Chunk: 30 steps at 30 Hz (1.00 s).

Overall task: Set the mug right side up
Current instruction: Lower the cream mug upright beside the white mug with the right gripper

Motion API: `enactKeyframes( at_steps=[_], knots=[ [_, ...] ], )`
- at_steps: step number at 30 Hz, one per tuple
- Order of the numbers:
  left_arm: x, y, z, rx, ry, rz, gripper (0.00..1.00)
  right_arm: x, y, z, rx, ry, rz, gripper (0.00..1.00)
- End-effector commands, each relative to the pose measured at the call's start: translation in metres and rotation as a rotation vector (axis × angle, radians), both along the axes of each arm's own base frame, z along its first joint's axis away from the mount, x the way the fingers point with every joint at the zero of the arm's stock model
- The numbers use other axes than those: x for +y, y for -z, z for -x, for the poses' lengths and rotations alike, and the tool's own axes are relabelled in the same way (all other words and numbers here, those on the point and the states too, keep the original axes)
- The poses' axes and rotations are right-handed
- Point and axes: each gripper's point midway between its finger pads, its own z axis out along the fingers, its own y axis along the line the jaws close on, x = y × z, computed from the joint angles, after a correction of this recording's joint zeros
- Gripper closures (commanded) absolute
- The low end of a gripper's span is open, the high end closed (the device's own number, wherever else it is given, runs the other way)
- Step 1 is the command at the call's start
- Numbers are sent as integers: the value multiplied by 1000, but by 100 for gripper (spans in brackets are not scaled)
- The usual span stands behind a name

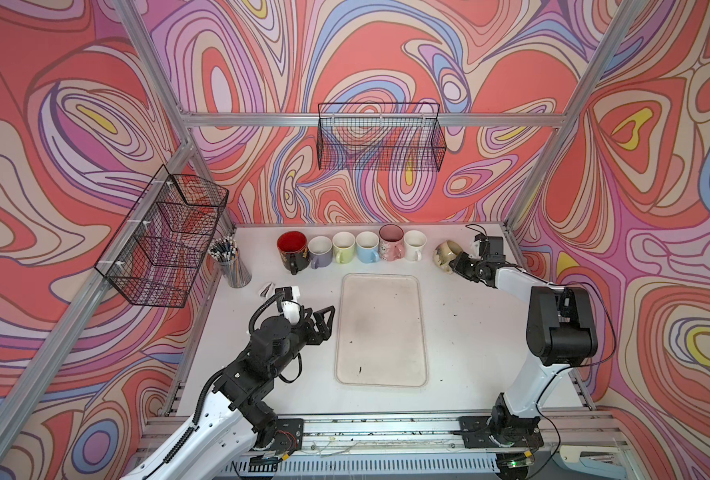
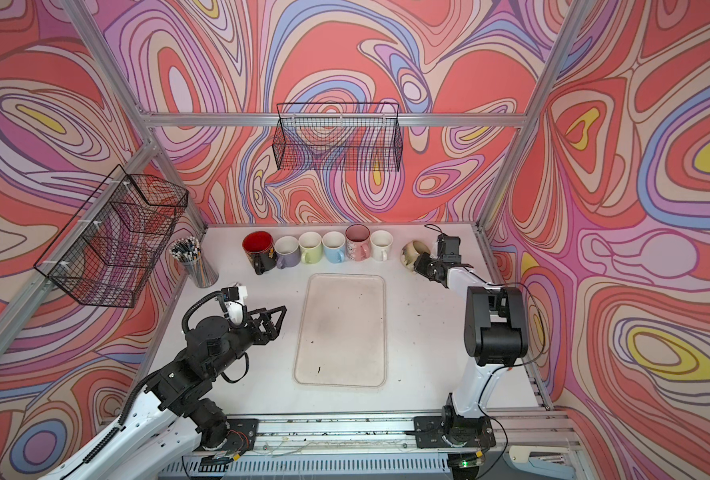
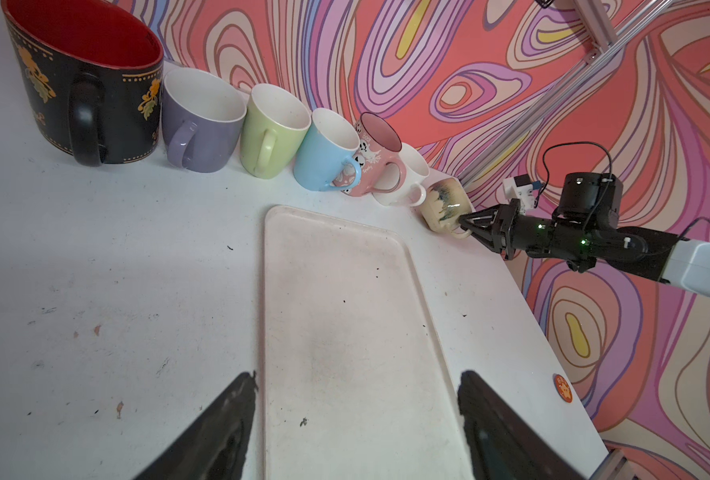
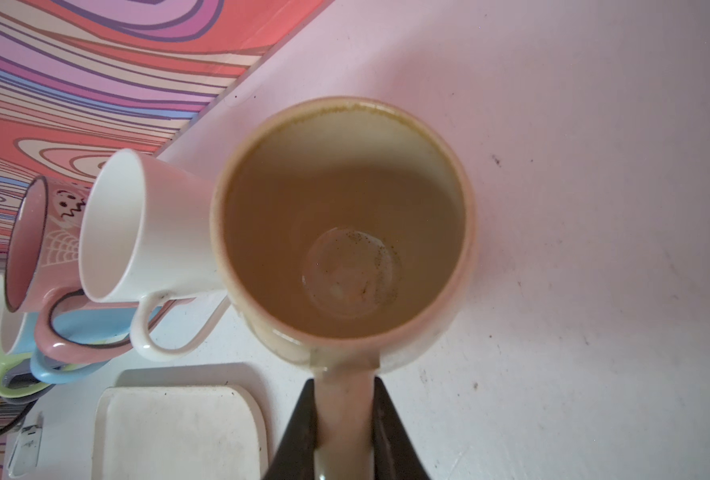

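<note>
1. The white bench (image 1: 469, 332) fills your view, walled on three sides by swirling pink, red and purple panels.
2. Your right arm (image 1: 561, 324) reaches to the bench's far right corner. Your left arm (image 1: 262, 353) stands at the near left, angled toward the middle.
3. A pale tray (image 1: 380, 332) lies flat at the bench's centre, bare but for dark specks.
4. Two wire baskets hang from the frame: the back basket (image 1: 380, 141) on the rear wall and the side basket (image 1: 166, 237) on the left wall.
5. Six mugs stand upright in a row along the back edge. From the left they are the black mug (image 1: 292, 249), purple mug (image 1: 320, 251), green mug (image 1: 343, 247), blue mug (image 1: 367, 246), pink mug (image 1: 390, 243) and white mug (image 1: 414, 245).
6. The cream mug (image 4: 345, 232) sits tilted at the right end of that row, just beside the white mug. Its mouth faces the right wrist camera and shows a speckled bottom. You cannot tell whether its base touches the bench.
7. Your right tool (image 4: 343, 384) is clamped narrow on the cream mug's handle (image 4: 343, 424), one finger on each side.
8. Your left tool (image 3: 357, 378) hovers at the tray's left edge, jaws spread wide, nothing between them.
9. A pencil cup (image 1: 235, 266) stands at the far left, below the side basket.
</note>
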Motion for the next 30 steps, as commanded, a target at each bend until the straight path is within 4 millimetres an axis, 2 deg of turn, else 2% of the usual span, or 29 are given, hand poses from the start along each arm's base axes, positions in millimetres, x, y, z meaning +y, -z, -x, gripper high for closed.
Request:
enactKeyframes(
  at_steps=[1,9,21,30],
  knots=[
    [2,-11,0,-18,-7,-17,20,1,-10,-19,-57,-25,77,100],
    [6,-5,0,-6,-20,-44,20,19,0,-31,-29,-90,186,100],
    [9,2,-3,18,-38,-71,19,26,25,-34,19,-130,232,100],
    [8,5,-4,27,-39,-75,19,30,32,-26,39,-144,249,74]
  ],
)
